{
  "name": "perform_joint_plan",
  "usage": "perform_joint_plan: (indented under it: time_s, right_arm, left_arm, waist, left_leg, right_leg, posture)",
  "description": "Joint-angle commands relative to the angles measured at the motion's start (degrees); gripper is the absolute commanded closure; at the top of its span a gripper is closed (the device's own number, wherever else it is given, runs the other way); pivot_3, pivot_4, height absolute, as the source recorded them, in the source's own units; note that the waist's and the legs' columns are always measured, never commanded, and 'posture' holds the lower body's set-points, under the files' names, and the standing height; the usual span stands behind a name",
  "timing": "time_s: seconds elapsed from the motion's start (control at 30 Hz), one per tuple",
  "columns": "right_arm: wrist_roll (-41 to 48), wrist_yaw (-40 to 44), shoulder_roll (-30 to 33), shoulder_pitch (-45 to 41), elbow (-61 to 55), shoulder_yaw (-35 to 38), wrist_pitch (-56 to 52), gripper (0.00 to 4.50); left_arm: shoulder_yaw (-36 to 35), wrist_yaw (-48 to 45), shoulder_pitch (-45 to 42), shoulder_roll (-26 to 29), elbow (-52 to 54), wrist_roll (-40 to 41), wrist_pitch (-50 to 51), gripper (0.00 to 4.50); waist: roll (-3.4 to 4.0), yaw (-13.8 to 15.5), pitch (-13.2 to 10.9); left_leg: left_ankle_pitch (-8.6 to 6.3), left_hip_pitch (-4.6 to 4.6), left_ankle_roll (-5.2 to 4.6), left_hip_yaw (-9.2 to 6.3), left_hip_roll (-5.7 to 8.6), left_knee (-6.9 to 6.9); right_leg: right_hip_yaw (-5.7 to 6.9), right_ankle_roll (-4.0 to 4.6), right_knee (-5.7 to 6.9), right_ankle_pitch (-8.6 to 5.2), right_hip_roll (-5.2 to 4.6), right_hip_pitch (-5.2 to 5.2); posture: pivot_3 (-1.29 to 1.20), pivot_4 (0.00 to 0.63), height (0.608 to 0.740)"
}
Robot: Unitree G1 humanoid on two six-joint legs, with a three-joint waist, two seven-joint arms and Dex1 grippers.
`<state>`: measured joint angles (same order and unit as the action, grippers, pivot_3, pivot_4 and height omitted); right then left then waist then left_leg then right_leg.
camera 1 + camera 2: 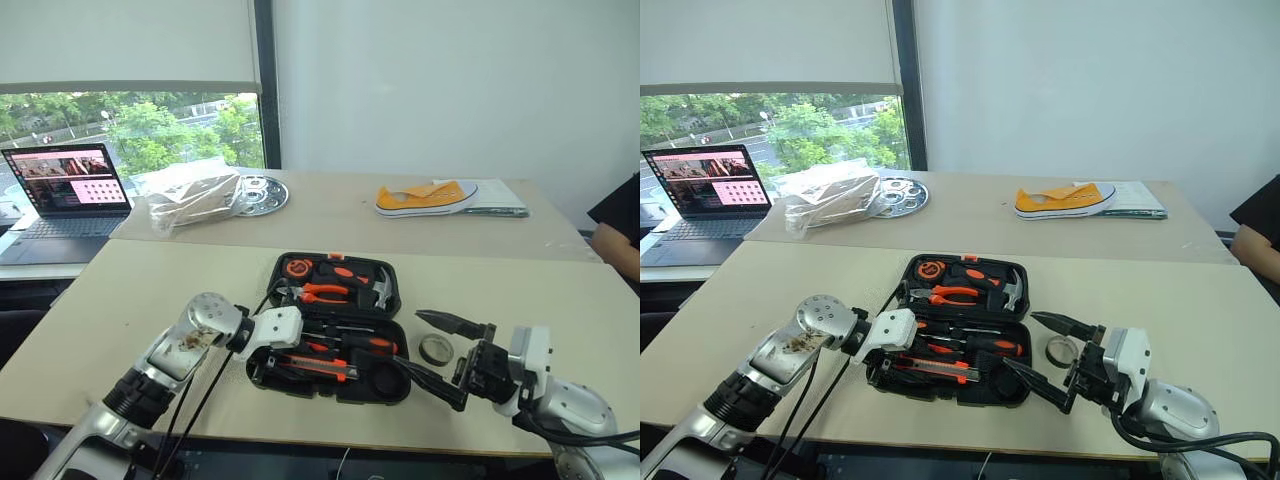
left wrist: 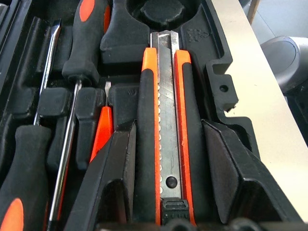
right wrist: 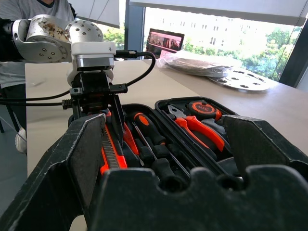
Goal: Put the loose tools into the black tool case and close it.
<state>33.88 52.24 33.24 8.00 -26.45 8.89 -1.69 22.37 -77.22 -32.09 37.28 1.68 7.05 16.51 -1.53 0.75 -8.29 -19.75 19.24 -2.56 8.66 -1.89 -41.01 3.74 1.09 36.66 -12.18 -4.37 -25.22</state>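
The black tool case [image 1: 390, 393] lies open on the table in front of me. My left gripper [image 2: 167, 124] is open around the orange-and-black utility knife [image 2: 166, 86], which lies along the case's near row. Beside it in the moulded slots lie two black-and-orange screwdrivers [image 2: 82, 43] [image 2: 24, 159] and the slim orange tester screwdriver [image 2: 102, 132]. A small tape roll [image 1: 436, 349] lies on the table just right of the case. My right gripper [image 1: 405, 337] hovers wide open at the case's right edge, next to the roll, holding nothing.
The case's far half holds orange-handled pliers [image 1: 325, 293], a hammer [image 1: 383, 285] and a tape measure [image 1: 296, 268]. A laptop is on a separate table at the left; on the back table are a plastic bag [image 1: 195, 200], a metal disc [image 1: 262, 195] and a yellow shoe [image 1: 425, 198]. A person's arm [image 1: 615, 235] shows far right.
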Motion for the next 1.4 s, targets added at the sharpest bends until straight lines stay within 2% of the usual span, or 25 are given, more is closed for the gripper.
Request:
perform_joint_plan:
  time_s: [0.03, 0.23, 0.27, 0.37, 0.43, 0.5, 0.67, 0.77, 1.07, 1.1, 1.4]
  right_arm:
    - [-0.26, -0.43, -0.16, -0.73, -1.64, -0.27, -0.01, 0.0]
    - [-0.45, -0.61, -0.12, -0.91, -1.49, -0.64, 0.13, 0.0]
    - [-0.48, -0.58, -0.1, -0.94, -1.4, -0.62, 0.17, 0.0]
    - [-0.67, -0.52, -0.08, -1.34, -0.9, -0.6, 0.28, 0.0]
    - [-0.85, -0.41, -0.1, -1.61, -0.48, -0.56, 0.42, 0.0]
    - [-0.94, -0.24, -0.16, -1.74, -0.11, -0.49, 0.55, 0.0]
    - [-1.18, 0.22, -0.32, -2.4, 1.18, -0.49, 0.94, 0.0]
    - [-1.38, 0.43, -0.48, -2.73, 1.8, -0.63, 1.22, 0.0]
    - [-1.86, 0.54, -0.89, -2.91, 2.28, -0.69, 1.51, 0.0]
    - [-1.89, 0.52, -0.92, -2.91, 2.27, -0.67, 1.5, 0.0]
    - [-1.91, 0.39, -1.15, -2.53, 1.61, -0.65, 1.23, 0.0]
  left_arm:
    - [1.36, 0.64, -0.01, -1.2, 0.74, -0.51, 1.58, 2.9]
    - [1.78, -1.12, 1.03, 0.22, 2.96, 0.18, 5.51, 2.9]
    - [1.49, -0.92, 1.21, 0.26, 3.25, 0.34, 5.75, 2.4]
    - [-0.95, 0.59, 1.26, -0.52, 3.7, 1.98, 6.4, 1.49]
    - [-2.63, -0.37, 0.64, -0.34, 3.63, 3.69, 5.91, 0.65]
    - [-4.33, -1.46, -0.14, -0.26, 3.81, 6.0, 6.38, 0.09]
    - [-8.39, -4.39, -1.68, -0.04, 3.21, 11.57, 5.23, 0.09]
    - [-9.0, -3.56, -2.13, -0.85, 0.91, 10.85, 1.97, 0.88]
    - [-6.13, -2.58, 1.84, -2.92, -2.52, 8.58, -2.3, 4.3]
    - [-5.92, -2.18, 2.15, -3.24, -2.53, 8.37, -2.32, 4.48]
    - [-3.26, 0.72, 2.93, -3.11, -6.14, 2.5, -4.79, 4.48]
  waist:
    - [0.0, 0.04, 0.0]
    - [0.0, -0.03, 0.0]
    - [0.0, -0.04, 0.0]
    - [0.0, -0.07, 0.0]
    - [0.0, -0.11, 0.0]
    - [0.0, -0.08, 0.0]
    - [0.0, -0.08, 0.0]
    - [0.0, -0.04, 0.0]
    - [0.0, -0.18, 0.0]
    - [0.0, -0.22, 0.0]
    - [0.01, -0.06, 0.0]
  left_leg:
    - [0.0, 0.0, 0.0, -0.02, 0.0, -0.01]
    - [-0.01, 0.0, -0.01, -0.06, 0.0, -0.03]
    - [-0.01, 0.0, -0.02, -0.07, 0.0, -0.02]
    - [-0.01, 0.0, -0.02, -0.09, -0.01, 0.01]
    - [-0.01, 0.01, -0.01, -0.09, -0.01, 0.02]
    - [-0.01, 0.04, -0.02, -0.1, -0.01, 0.04]
    - [-0.02, 0.07, -0.03, -0.11, 0.0, 0.04]
    - [-0.02, 0.06, -0.03, -0.11, 0.01, 0.01]
    - [-0.01, 0.05, -0.03, -0.11, 0.02, 0.04]
    - [-0.01, 0.03, -0.03, -0.1, 0.02, 0.05]
    - [-0.02, 0.03, -0.03, -0.13, 0.03, 0.01]
  right_leg:
    - [0.01, 0.0, 0.0, 0.0, -0.01, 0.02]
    - [0.02, -0.01, 0.0, -0.01, -0.01, 0.03]
    - [0.03, -0.01, -0.01, -0.01, -0.01, 0.03]
    - [0.03, -0.03, -0.01, -0.02, 0.0, 0.02]
    - [0.03, -0.03, -0.02, -0.02, 0.0, 0.01]
    - [0.05, -0.04, -0.03, -0.03, 0.0, -0.03]
    - [0.09, -0.06, -0.05, -0.05, -0.02, -0.05]
    - [0.09, -0.06, -0.04, -0.04, -0.02, -0.01]
    - [0.09, -0.06, -0.05, -0.04, -0.01, -0.01]
    - [0.07, -0.06, -0.04, -0.04, -0.01, -0.01]
    - [0.09, -0.06, -0.03, -0.04, -0.04, 0.02]
  posture:
    - [0.0, 0.15, 0.74]
    - [0.0, 0.15, 0.74]
    - [0.0, 0.15, 0.74]
    - [0.0, 0.15, 0.74]
    - [0.0, 0.15, 0.74]
    - [0.0, 0.15, 0.74]
    - [0.0, 0.15, 0.74]
    - [0.0, 0.15, 0.74]
    - [0.0, 0.15, 0.74]
    - [0.0, 0.15, 0.74]
    - [0.0, 0.15, 0.74]
